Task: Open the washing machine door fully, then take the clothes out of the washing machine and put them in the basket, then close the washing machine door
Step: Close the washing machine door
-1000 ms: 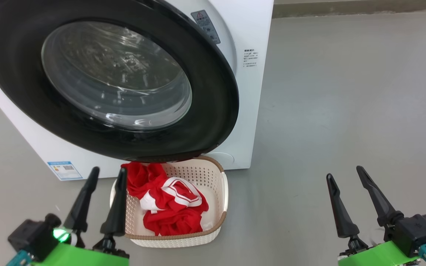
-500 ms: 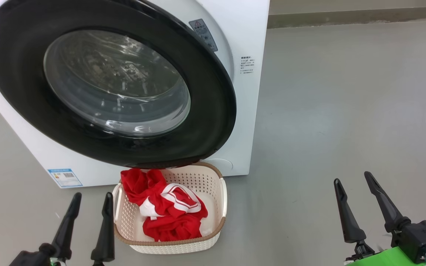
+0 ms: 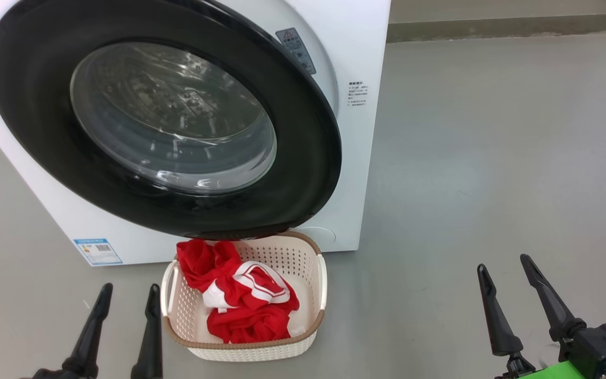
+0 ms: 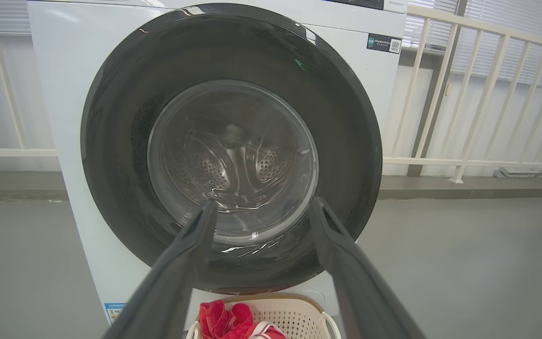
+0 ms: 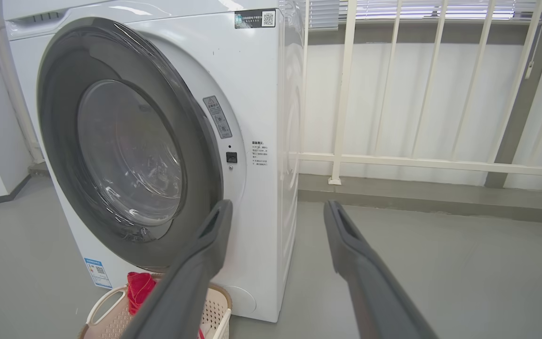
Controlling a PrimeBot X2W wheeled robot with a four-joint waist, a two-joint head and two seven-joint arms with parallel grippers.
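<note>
1. Left end effector [image 3: 130, 289]: released, fingers spread, nothing between them. Over the last second it drew back and down in the head view. Its fingers had overlapped the left handle of the basket [image 3: 322, 295]; they then stood just beside that handle, apart from it, low on the floor [image 3: 492, 131] side of the frame. The view itself shifted a little, but the retreat measured against the basket was real.

2. The basket sat on the floor directly below the washing machine door [image 3: 171, 121]. The clothes [image 3: 245, 310] lay inside it, heaped toward its left and near side. Neither had moved.

3. The door was swung across the front of the washing machine [image 3: 358, 168], in the same position throughout. Through the glass in the left wrist view, the steel drum showed no red fabric.

4. Right end effector [image 3: 503, 263]: released, fingers apart, empty, well clear of the machine and at about the same height as before.

Assessment: unloading appeared complete and the arms were backing off, but the closing step was not finished. In the right wrist view a small dark slot on the front panel remained uncovered beside the door edge, so the door was not latched.
</note>
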